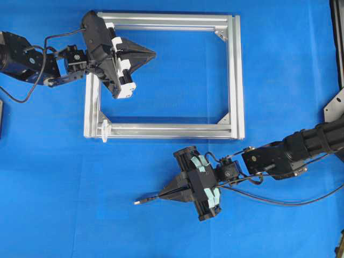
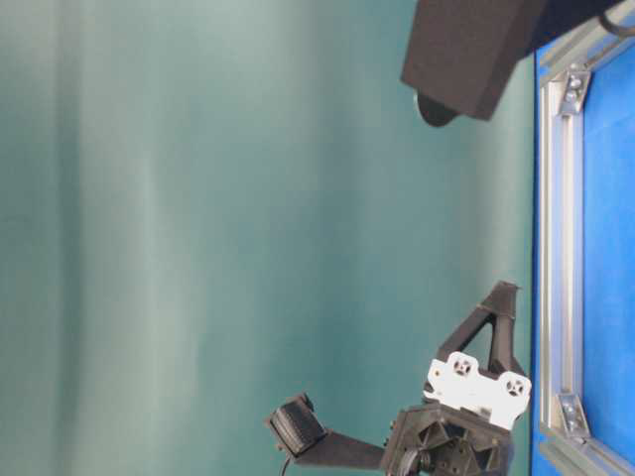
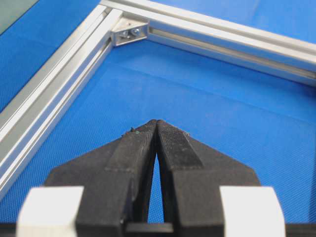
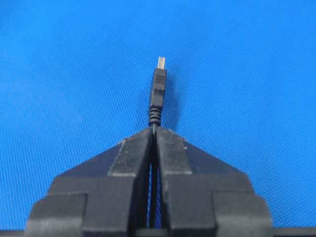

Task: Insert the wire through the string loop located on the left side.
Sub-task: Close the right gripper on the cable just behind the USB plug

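1. Overhead view: a silver frame (image 1: 235, 75) lies flat on the blue cloth (image 1: 54, 177), and the two arms work at opposite ends of it.
2. The left gripper (image 1: 152, 54) hangs over the frame's upper left part, its tip pointing to the right into the open middle. Its jaws are pressed together with nothing between them, as the left wrist view shows plainly.
3. The right gripper (image 1: 163, 194) sits below the frame's lower rail, pointing left. Its jaws are clamped on the wire (image 1: 144, 201) just behind the plug.
4. In the right wrist view the plug (image 4: 158, 89) sticks straight out past the closed fingertips (image 4: 134, 143), its small metal tip leading, just above the cloth.
5. The rest of the wire trails off to the right under that arm.
6. The string loop (image 1: 104, 129) is a small whitish ring at the frame's lower left corner, up and to the left of the plug, well apart from it.
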### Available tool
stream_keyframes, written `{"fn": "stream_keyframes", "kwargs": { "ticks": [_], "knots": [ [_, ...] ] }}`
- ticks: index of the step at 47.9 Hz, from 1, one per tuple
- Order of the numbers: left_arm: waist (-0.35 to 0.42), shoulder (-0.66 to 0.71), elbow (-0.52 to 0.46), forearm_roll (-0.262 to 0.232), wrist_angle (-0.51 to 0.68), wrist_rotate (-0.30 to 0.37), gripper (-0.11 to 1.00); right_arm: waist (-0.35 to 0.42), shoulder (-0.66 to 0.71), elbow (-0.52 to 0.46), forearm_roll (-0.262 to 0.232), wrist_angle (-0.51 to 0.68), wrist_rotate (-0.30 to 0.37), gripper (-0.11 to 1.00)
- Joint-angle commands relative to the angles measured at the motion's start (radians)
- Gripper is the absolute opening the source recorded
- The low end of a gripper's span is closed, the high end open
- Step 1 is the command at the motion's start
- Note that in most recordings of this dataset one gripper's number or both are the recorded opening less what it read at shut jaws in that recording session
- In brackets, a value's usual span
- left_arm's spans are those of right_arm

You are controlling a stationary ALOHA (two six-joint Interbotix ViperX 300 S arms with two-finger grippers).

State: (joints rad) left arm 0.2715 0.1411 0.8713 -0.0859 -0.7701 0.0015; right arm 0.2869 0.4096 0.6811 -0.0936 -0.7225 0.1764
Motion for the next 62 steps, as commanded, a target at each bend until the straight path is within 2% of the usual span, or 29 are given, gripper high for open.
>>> {"fn": "stream_keyframes", "kwargs": {
  "ticks": [1, 9, 27, 62],
  "knots": [
    [0.002, -0.032, -0.008, 0.002, -0.005, 0.0, 0.0, 0.006, -0.032, -0.008, -0.002, -0.003, 0.003, 0.0],
    [0.002, -0.032, -0.009, 0.002, -0.005, 0.0, 0.0, 0.008, -0.104, 0.009, -0.002, 0.034, 0.005, 0.0],
    [0.003, -0.032, -0.008, 0.002, -0.005, 0.0, 0.0, 0.005, -0.305, 0.021, 0.0, 0.225, -0.037, 0.0],
    [0.003, -0.035, -0.003, 0.002, -0.003, 0.0, 0.0, 0.002, -0.307, 0.021, 0.0, 0.236, -0.037, 0.0]
  ]
}}
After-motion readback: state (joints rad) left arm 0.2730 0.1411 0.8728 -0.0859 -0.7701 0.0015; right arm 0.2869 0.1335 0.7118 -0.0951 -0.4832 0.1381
